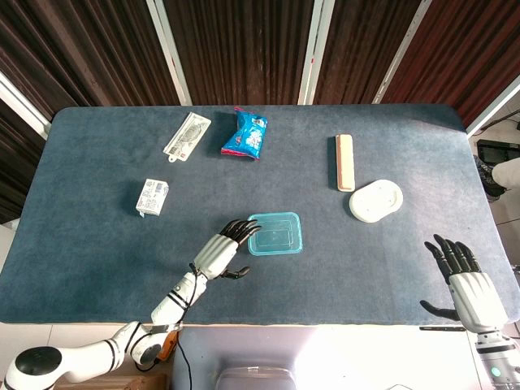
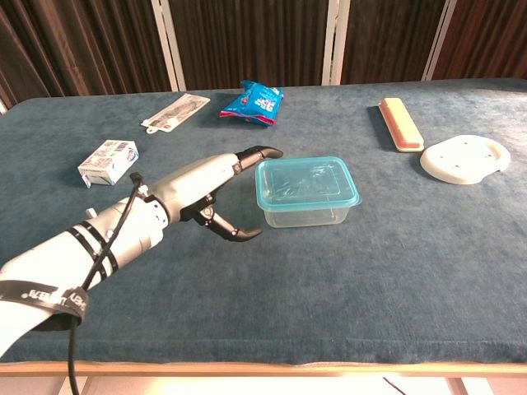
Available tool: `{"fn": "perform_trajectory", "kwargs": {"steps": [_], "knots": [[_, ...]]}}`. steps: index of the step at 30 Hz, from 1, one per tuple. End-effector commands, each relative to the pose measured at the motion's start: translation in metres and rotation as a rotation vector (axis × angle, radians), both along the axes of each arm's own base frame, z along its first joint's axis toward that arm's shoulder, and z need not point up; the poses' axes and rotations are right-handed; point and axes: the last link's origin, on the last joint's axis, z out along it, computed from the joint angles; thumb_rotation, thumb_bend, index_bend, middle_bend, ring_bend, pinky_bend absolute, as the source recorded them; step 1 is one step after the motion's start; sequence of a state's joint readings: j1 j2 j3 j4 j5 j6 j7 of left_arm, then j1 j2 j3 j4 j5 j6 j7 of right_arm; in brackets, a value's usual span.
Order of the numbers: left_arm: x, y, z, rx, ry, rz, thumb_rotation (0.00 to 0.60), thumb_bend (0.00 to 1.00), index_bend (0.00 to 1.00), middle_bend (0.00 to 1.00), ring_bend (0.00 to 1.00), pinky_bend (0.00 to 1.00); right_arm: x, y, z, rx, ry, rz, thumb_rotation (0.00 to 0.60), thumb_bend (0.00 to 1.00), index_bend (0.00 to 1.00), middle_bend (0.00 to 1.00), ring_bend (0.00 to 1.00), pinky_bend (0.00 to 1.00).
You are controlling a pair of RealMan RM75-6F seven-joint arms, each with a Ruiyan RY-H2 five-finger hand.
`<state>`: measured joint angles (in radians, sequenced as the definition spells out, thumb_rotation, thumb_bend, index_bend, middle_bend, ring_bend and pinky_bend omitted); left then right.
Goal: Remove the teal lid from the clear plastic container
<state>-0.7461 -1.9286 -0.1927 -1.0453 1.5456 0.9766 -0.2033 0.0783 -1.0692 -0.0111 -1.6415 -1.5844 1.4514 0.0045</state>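
A clear plastic container with its teal lid on top sits near the middle of the table. My left hand hangs open just left of the container, fingertips reaching the lid's left edge and thumb spread below; I cannot tell if they touch it. My right hand is open, fingers spread, at the table's front right corner, far from the container and outside the chest view.
A small white carton lies at the left. At the back lie a flat packet and a blue snack bag. A tan brush-like bar and a white round disc lie to the right.
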Motion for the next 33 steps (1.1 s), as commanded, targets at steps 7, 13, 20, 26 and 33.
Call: {"fn": "perform_trajectory", "kwargs": {"steps": [7, 13, 20, 26, 33], "knots": [[0.018, 0.018, -0.017, 0.039, 0.009, 0.006, 0.6, 0.27, 0.0, 0.0, 0.0, 0.0, -0.002, 0.001, 0.004, 0.004, -0.011, -0.01, 0.6, 0.2, 0.0, 0.0, 0.0, 0.0], [0.02, 0.032, -0.021, 0.022, 0.021, 0.027, 0.6, 0.27, 0.0, 0.0, 0.0, 0.0, -0.003, 0.001, 0.006, 0.007, -0.013, -0.017, 0.6, 0.2, 0.0, 0.0, 0.0, 0.0], [0.022, 0.036, -0.028, -0.015, 0.037, 0.036, 0.6, 0.26, 0.0, 0.0, 0.0, 0.0, -0.004, 0.001, 0.007, 0.006, -0.017, -0.026, 0.6, 0.2, 0.0, 0.0, 0.0, 0.0], [0.021, 0.037, -0.035, -0.009, 0.068, 0.021, 0.6, 0.28, 0.0, 0.0, 0.0, 0.0, -0.005, 0.002, 0.008, 0.012, -0.018, -0.029, 0.6, 0.2, 0.0, 0.0, 0.0, 0.0], [0.02, 0.03, -0.042, -0.003, 0.057, -0.01, 0.6, 0.35, 0.21, 0.22, 0.08, 0.1, -0.005, 0.002, 0.007, 0.018, -0.016, -0.025, 0.6, 0.2, 0.0, 0.0, 0.0, 0.0]]}}
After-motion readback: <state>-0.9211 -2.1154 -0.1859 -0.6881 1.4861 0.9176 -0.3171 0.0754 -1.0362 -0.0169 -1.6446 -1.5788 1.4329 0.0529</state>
